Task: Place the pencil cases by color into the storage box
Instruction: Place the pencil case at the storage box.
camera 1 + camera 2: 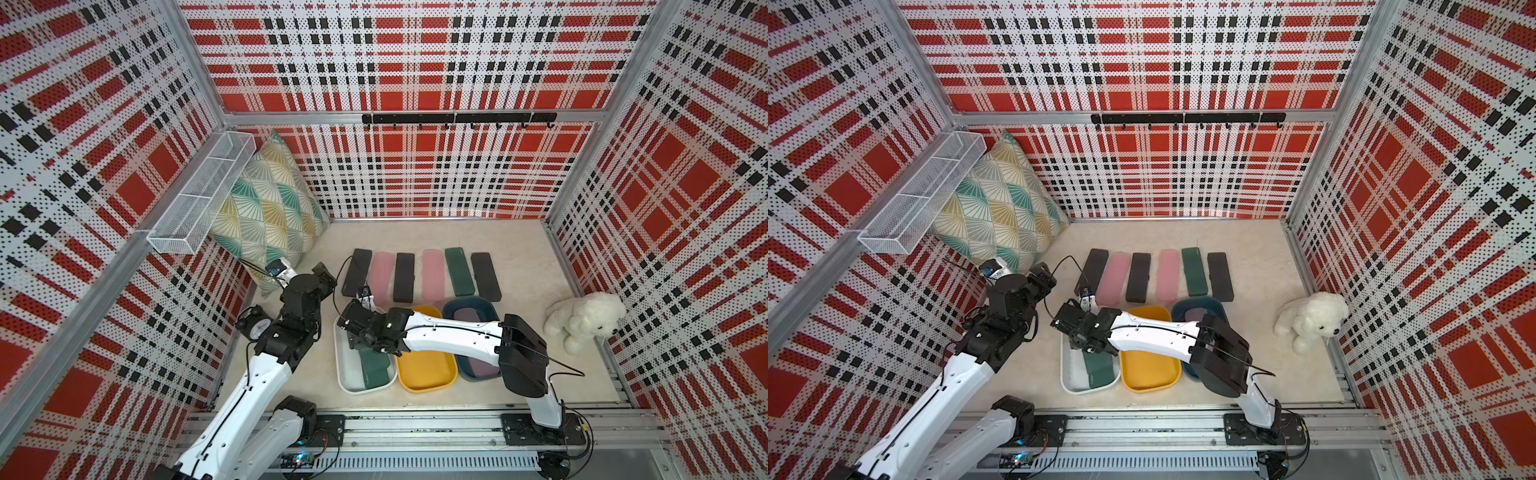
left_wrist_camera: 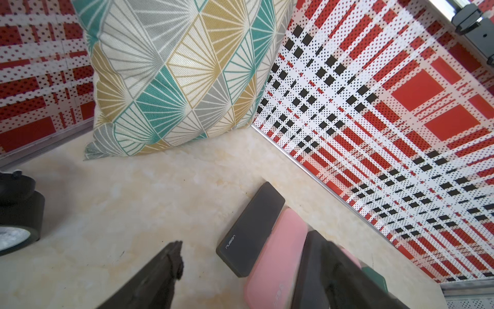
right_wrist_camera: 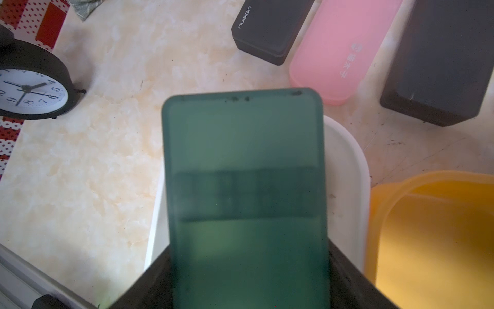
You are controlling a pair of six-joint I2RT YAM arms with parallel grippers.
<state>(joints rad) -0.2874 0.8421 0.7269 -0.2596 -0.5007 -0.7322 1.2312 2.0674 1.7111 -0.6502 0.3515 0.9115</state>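
Dark green pencil case (image 3: pixel 244 187) sits clamped in the right hand (image 1: pixel 360 343), jaws closed on its long sides, directly above the white tub (image 3: pixel 347 160). Its long axis runs near to far, in line with the tub's length, so I judge that a straight lowering fits. Left hand (image 1: pixel 325 275) hangs wide open and empty near the far-left black case (image 3: pixel 267 29), which reads "nusign". Just beside that, the pink case (image 3: pixel 344 48) carries white print I cannot read.

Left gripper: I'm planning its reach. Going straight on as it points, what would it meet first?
Probably the near end of the flat black rectangular pencil case, though depth is unclear.
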